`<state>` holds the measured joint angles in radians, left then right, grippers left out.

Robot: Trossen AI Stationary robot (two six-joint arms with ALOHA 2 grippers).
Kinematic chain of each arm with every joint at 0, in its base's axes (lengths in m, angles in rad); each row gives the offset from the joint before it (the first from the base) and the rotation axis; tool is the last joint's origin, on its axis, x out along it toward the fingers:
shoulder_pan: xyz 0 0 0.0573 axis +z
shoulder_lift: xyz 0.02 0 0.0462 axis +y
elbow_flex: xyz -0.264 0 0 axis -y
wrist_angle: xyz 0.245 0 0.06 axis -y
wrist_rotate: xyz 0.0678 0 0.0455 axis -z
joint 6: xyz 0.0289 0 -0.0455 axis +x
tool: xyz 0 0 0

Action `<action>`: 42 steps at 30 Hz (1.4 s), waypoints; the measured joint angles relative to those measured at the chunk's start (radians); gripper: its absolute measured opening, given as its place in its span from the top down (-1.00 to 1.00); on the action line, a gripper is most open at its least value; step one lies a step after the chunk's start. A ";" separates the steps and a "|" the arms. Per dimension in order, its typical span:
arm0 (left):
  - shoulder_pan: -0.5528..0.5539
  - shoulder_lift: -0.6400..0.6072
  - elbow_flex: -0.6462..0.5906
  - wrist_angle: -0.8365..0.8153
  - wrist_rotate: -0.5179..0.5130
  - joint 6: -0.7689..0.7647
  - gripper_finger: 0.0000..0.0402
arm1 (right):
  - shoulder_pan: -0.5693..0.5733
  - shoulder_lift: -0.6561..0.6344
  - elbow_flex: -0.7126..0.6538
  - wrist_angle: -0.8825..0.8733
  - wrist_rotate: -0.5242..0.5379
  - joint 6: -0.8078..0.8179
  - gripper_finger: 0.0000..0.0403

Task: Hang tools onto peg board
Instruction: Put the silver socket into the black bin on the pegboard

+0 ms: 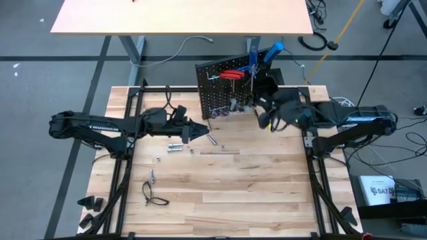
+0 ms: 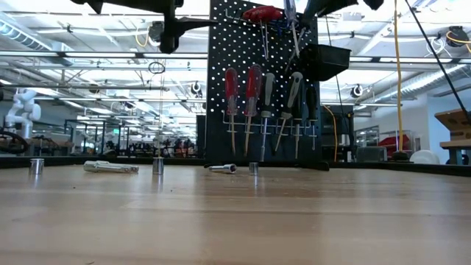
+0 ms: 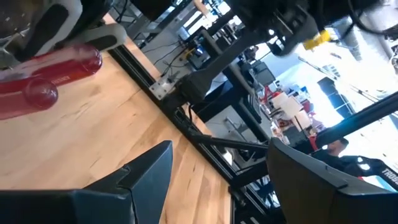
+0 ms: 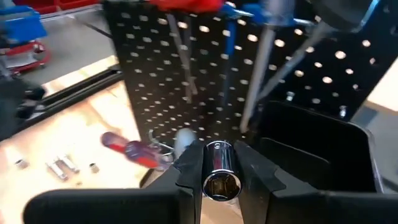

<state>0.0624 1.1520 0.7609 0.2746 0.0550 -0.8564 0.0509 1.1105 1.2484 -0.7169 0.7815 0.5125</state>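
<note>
The black peg board [image 1: 223, 90] stands upright at the table's far side. Red- and dark-handled screwdrivers [image 2: 254, 92] hang on its silver rail, and red and blue tools [image 1: 237, 73] hang higher up. Its small black bin [image 4: 317, 152] is open on top. My right gripper [image 4: 219, 163] is right in front of the board, beside the bin, shut on a silver socket [image 4: 219, 167]; in the high view it [image 1: 262, 113] is at the board's right end. My left gripper [image 3: 217, 180] [image 1: 195, 132] is open and empty, raised left of the board. My right gripper pinches the silver socket by its round sides [image 4: 208, 163] between its two fingers. The socket lies along the fingers, its hex opening [image 4: 221, 185] toward the wrist camera. It is lifted clear of the table, close to the bin's rim.
Several loose silver sockets [image 1: 175, 147] and a short silver bar [image 1: 211, 140] lie on the wooden table in front of the board; they also show in the low view [image 2: 110, 167]. A small silver piece [image 1: 151, 176] and a black cord loop [image 1: 155, 198] lie near the left front.
</note>
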 joint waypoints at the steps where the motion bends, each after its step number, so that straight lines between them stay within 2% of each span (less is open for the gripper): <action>1: 0.000 -0.001 0.000 -0.006 0.000 0.001 -0.28 | -0.030 0.000 0.000 0.000 -0.021 0.000 0.72; 9: -0.019 -0.001 0.000 -0.033 0.000 0.008 -0.28 | -0.215 0.020 0.000 -0.034 -0.151 0.000 0.72; 15: -0.049 -0.001 0.000 -0.033 0.000 0.011 -0.28 | -0.258 0.030 0.000 -0.035 -0.155 -0.006 0.71; 24: -0.065 -0.001 0.000 -0.033 -0.002 0.027 -0.28 | -0.267 0.033 0.000 -0.036 -0.155 -0.008 0.07; 28: -0.065 -0.001 0.000 -0.033 -0.003 0.027 -0.28 | -0.267 0.033 0.000 -0.035 -0.155 -0.008 -0.05; 32: -0.065 -0.001 0.000 -0.044 0.023 0.063 -0.28 | -0.267 0.033 0.000 -0.034 -0.156 -0.008 -0.08; 35: -0.065 -0.001 0.000 -0.109 0.066 0.127 -0.28 | -0.265 0.032 0.000 -0.020 -0.179 -0.008 -0.08; 38: -0.075 -0.001 0.000 -0.275 0.076 0.214 -0.28 | -0.265 0.030 0.000 -0.001 -0.279 -0.008 -0.08; 42: -0.107 0.002 0.000 -0.585 -0.026 0.269 -0.28 | -0.254 0.030 0.000 0.003 -0.449 0.008 -0.09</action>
<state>-0.0445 1.1542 0.7612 -0.3109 0.0294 -0.5873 -0.2033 1.1404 1.2480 -0.7139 0.3323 0.5209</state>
